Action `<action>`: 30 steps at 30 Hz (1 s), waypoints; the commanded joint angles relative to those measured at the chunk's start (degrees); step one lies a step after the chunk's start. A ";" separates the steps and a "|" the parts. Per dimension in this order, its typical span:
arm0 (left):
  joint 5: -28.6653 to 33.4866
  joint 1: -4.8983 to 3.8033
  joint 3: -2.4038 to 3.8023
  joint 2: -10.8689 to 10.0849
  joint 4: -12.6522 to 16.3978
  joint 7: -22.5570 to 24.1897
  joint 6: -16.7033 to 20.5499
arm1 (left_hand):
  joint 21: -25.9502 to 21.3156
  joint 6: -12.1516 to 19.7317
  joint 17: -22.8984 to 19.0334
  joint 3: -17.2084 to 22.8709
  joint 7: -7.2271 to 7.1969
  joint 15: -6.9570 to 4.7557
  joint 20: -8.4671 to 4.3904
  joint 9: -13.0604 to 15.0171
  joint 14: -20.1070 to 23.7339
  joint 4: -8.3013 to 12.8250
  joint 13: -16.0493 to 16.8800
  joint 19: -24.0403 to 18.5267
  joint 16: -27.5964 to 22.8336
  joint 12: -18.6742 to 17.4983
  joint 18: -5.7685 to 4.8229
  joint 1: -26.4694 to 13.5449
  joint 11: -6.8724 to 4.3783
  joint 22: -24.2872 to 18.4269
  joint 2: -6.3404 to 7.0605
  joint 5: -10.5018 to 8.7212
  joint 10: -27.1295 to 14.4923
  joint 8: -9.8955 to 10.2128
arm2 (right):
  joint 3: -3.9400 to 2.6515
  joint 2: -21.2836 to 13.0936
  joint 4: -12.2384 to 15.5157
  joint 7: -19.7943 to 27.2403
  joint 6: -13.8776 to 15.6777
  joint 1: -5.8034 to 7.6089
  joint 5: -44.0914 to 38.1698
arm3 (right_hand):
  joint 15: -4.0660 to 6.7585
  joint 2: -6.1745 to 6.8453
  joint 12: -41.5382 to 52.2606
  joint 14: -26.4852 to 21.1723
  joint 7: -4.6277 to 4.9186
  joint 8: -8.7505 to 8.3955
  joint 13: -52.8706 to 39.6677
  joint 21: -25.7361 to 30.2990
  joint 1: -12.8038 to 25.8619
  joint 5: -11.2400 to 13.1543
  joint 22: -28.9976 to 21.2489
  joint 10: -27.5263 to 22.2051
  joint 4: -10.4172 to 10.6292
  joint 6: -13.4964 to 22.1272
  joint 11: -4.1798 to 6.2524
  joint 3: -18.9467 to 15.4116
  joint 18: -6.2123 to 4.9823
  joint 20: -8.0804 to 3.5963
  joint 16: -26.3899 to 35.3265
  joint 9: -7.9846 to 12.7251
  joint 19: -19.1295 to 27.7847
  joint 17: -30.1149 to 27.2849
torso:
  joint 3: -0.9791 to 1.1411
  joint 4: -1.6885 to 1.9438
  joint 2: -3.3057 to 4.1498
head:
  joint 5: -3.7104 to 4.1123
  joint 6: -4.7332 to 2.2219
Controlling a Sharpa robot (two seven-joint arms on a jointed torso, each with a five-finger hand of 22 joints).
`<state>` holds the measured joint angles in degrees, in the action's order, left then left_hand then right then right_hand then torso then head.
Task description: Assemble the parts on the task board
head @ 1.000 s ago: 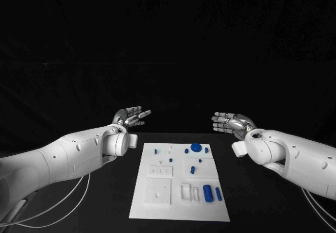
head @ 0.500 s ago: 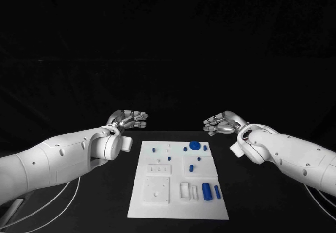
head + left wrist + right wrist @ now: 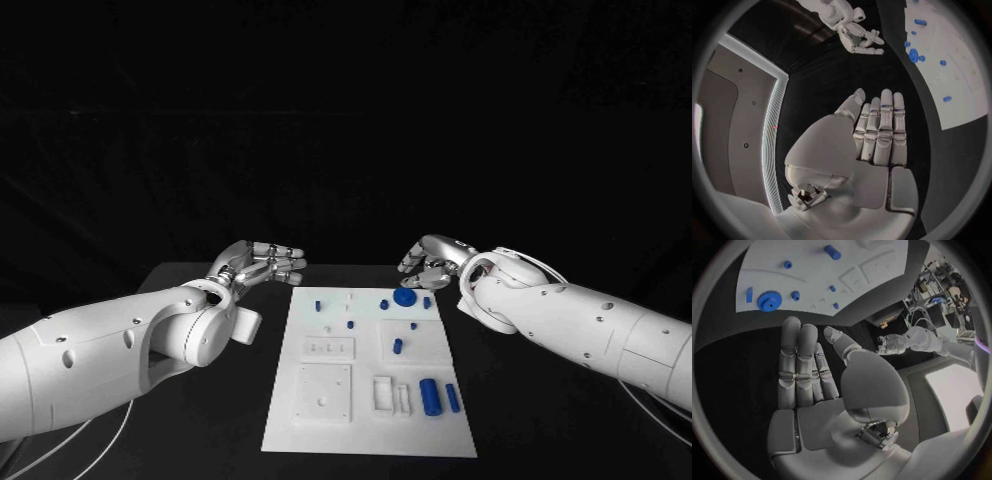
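Note:
The white task board (image 3: pixel 329 410) lies lengthwise in the middle of the black table. On it are a blue gear (image 3: pixel 405 297) at its far end, small blue pegs such as one (image 3: pixel 397 345) mid-board, and a thick blue cylinder (image 3: pixel 428 394) beside a thinner one (image 3: pixel 451 397) near the front right. My right hand (image 3: pixel 437 262) hovers palm down over the far edge, just beyond the gear, holding nothing. My left hand (image 3: pixel 263 264) hovers off the far left corner, also empty. In the wrist views the left hand (image 3: pixel 876 135) and right hand (image 3: pixel 811 365) have straight fingers, and the gear (image 3: pixel 769 301) lies past the right fingertips.
White recessed blocks (image 3: pixel 326 392) and slots (image 3: pixel 389 393) sit on the board's near half. Bare black table (image 3: pixel 202 420) runs along both sides of the board, under my two white forearms. A black backdrop stands behind.
The left hand has risen a little, and the right hand has come down and inward toward the board's far end, turning from raised with spread fingers to palm down. The right hand now sits by the gear.

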<state>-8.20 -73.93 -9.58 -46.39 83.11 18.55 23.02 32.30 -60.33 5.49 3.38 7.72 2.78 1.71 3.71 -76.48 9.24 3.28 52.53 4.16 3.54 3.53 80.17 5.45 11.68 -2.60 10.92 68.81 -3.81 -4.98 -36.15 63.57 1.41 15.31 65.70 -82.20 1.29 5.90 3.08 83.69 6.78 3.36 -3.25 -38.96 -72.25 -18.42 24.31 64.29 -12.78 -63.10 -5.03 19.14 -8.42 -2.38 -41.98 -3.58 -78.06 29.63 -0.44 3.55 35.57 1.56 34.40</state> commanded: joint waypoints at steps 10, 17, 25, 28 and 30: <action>-1.90 -2.30 0.22 -3.05 7.34 -0.41 -1.78 | 3.14 -0.05 1.98 -0.72 -0.12 -0.20 -0.28 -0.03 -0.84 1.62 0.05 -1.17 1.29 -0.18 -0.51 -2.13 -0.11 1.13 -0.11 -0.53 0.05 0.15 | -0.05 2.41 -1.98 -6.77 -1.40 0.36 -16.93 | -0.28 2.25 0.25 -0.22 -0.12 0.21 -0.10 -1.95 0.13 0.09 5.42 -0.07 1.58 -0.12 -0.10 2.70 -0.92 0.11 -5.07 -0.08 -1.78 -0.56 | -0.80 2.55 3.26 | 1.83 -1.31; -1.54 -3.05 0.31 -3.51 8.93 -0.75 -1.84 | 3.18 0.11 2.29 -1.06 -0.07 -0.13 -0.18 -0.03 -0.70 1.97 0.06 -1.16 1.34 -0.15 -0.44 -2.53 0.05 0.82 -0.16 -0.55 -0.48 0.15 | -0.05 3.75 -3.90 -7.42 0.03 0.38 -18.69 | -0.53 3.00 0.20 -0.80 0.13 0.19 -0.07 -0.25 -1.29 0.22 8.37 -0.98 2.70 0.59 -0.35 1.87 -1.28 0.45 -7.00 -0.06 -2.24 -2.56 | -0.96 3.59 4.46 | 2.79 -1.63; -1.31 -3.35 0.39 -3.47 9.44 -1.18 -1.81 | 2.69 0.28 2.53 -1.85 -0.03 -0.03 -0.02 -0.02 -0.56 2.32 0.06 -0.92 1.29 -0.17 -0.45 -3.14 0.20 -0.12 -0.34 -0.60 -0.96 0.14 | -0.01 4.72 -5.13 -7.40 -0.22 0.37 -19.15 | -0.56 3.01 0.20 -0.88 0.17 0.18 -0.07 1.77 -1.39 0.64 11.81 -1.01 2.35 0.59 -0.37 2.59 -1.36 0.46 -7.80 -0.06 -2.86 -3.23 | -1.18 4.18 5.56 | 3.28 -2.02; -1.06 -3.38 0.40 -3.34 9.37 -1.34 -1.87 | 2.46 0.33 2.55 -2.14 -0.02 0.01 0.01 -0.03 -0.48 2.46 0.06 -0.76 1.21 -0.17 -0.47 -3.28 0.23 -0.55 -0.51 -0.57 -1.02 0.15 | 0.01 5.01 -5.60 -7.44 -0.70 0.37 -19.27 | -0.56 3.10 0.19 -1.03 0.18 0.18 -0.06 2.38 -1.24 0.86 12.84 -1.05 2.20 0.61 -0.39 3.13 -1.40 0.49 -7.85 -0.06 -2.98 -3.34 | -1.27 4.35 5.87 | 3.50 -2.16; -0.84 -3.39 0.41 -3.30 9.38 -1.49 -1.94 | 2.42 0.48 2.58 -2.31 0.04 -0.01 -0.01 -0.03 -0.57 2.53 0.06 -0.57 1.25 -0.16 -0.45 -3.35 0.24 -0.74 -0.58 -0.58 -1.04 0.14 | 0.04 5.18 -5.99 -7.59 -1.03 0.36 -19.53 | -0.58 3.10 0.20 -1.00 0.27 0.18 -0.06 2.78 -1.19 0.87 13.29 -0.81 2.14 0.54 -0.37 3.27 -1.40 0.48 -7.81 -0.06 -3.06 -3.41 | -1.33 4.51 6.10 | 3.60 -2.26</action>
<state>-9.47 -77.21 -9.24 -49.84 92.35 17.27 22.04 34.92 -60.31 7.97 1.43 7.73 2.68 1.42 3.69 -77.38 11.84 3.27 51.79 5.28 3.54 3.53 77.25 5.76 10.99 -3.23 10.59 68.08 -3.81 -4.94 -31.15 57.83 -5.58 14.99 66.04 -99.99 0.80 8.84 3.08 83.18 6.97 3.36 -3.28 -36.35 -73.23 -17.75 37.43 63.67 -10.60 -62.88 -5.32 22.09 -9.25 -1.84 -49.58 -3.62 -80.78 26.26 -1.64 7.76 41.14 4.98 32.28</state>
